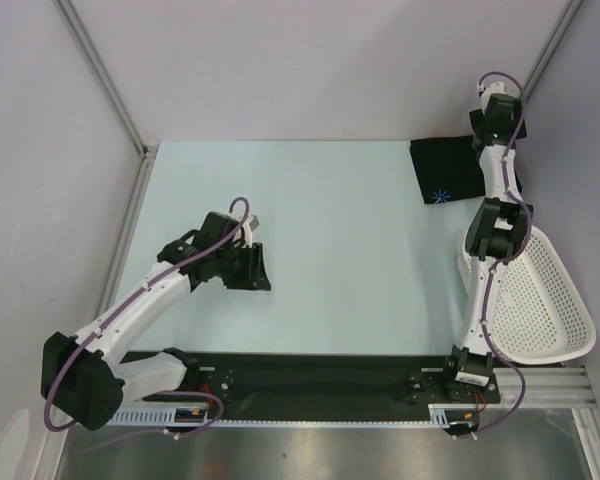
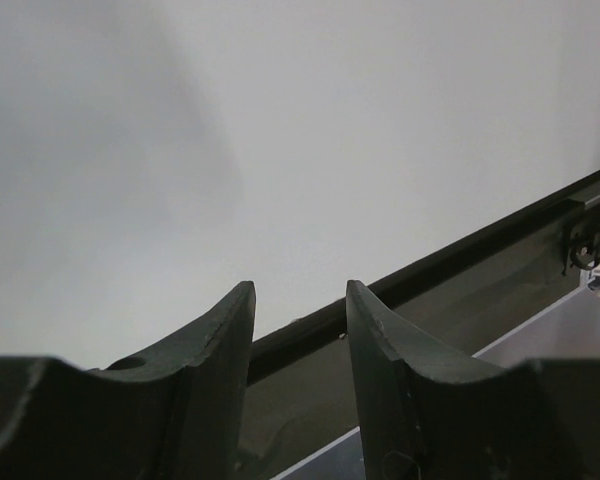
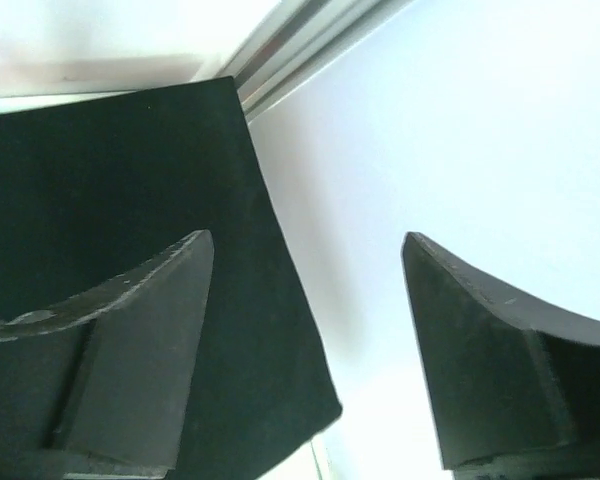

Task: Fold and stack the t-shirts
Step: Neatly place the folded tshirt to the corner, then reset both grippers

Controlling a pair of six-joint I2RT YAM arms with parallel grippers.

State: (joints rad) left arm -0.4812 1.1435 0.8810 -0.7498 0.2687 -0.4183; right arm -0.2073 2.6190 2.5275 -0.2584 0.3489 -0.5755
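Starburst print (image 1: 439,196) on folded black t-shirt (image 1: 448,163); right hand (image 3: 308,237) wide above it, left hand (image 2: 300,290) narrow.

Plain grey-white walls (image 1: 310,60) enclose a pale blue table (image 1: 350,260) under even light.

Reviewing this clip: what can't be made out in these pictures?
- Black shirt: top view, the right arm covers its right side; right wrist view, frame edges cut it off.
- Second shirt: in no view.
- Basket: top view, the arm hides its left rim.
- Right claw: top view, gap between fingers lost behind its wrist.
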